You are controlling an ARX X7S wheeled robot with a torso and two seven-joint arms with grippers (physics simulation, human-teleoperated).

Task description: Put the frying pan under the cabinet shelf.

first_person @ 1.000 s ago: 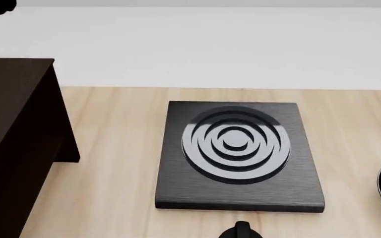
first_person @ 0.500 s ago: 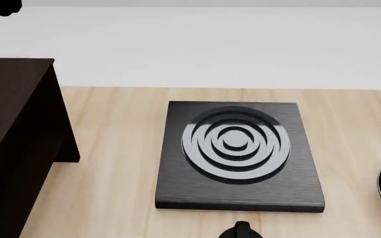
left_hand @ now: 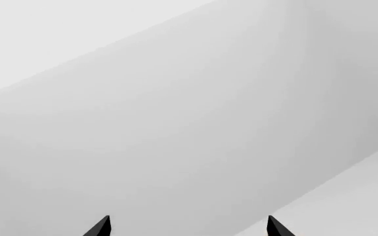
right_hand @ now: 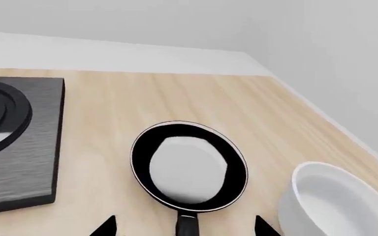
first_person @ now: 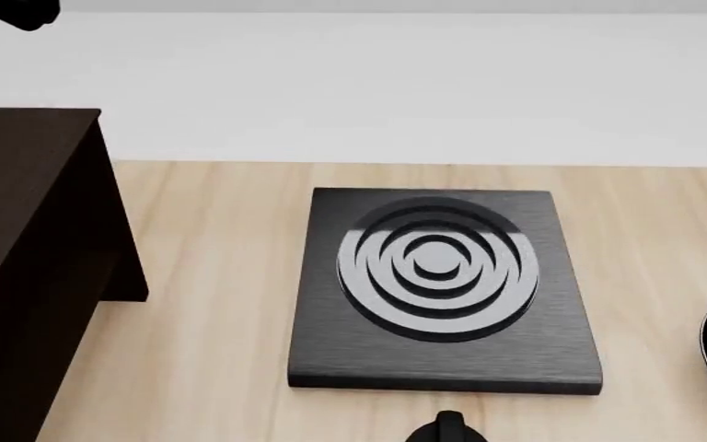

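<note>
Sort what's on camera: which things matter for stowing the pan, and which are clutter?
Job:
pan
cabinet
right gripper, open behind the pan's handle

Clutter:
stove plate
white bowl

The wooden surface (first_person: 206, 276) lies open between the cabinet (first_person: 22, 258) at the far left and the square black plate (first_person: 440, 290) in the middle, a bare lane running from near to far. The cabinet stands tall, so it blocks any low sweep along that left edge. The plate is low and flat. On the right, the pan (right_hand: 189, 167) sits in the gap between the plate and the white bowl (right_hand: 333, 201), its handle (right_hand: 187, 223) pointing to the near edge. The bowl stands just beside the pan's right rim, leaving little room there. Beyond the pan the wood is bare up to the pale wall (right_hand: 110, 19). The left gripper (left_hand: 187, 227) faces only blank wall, its tips apart.
</note>
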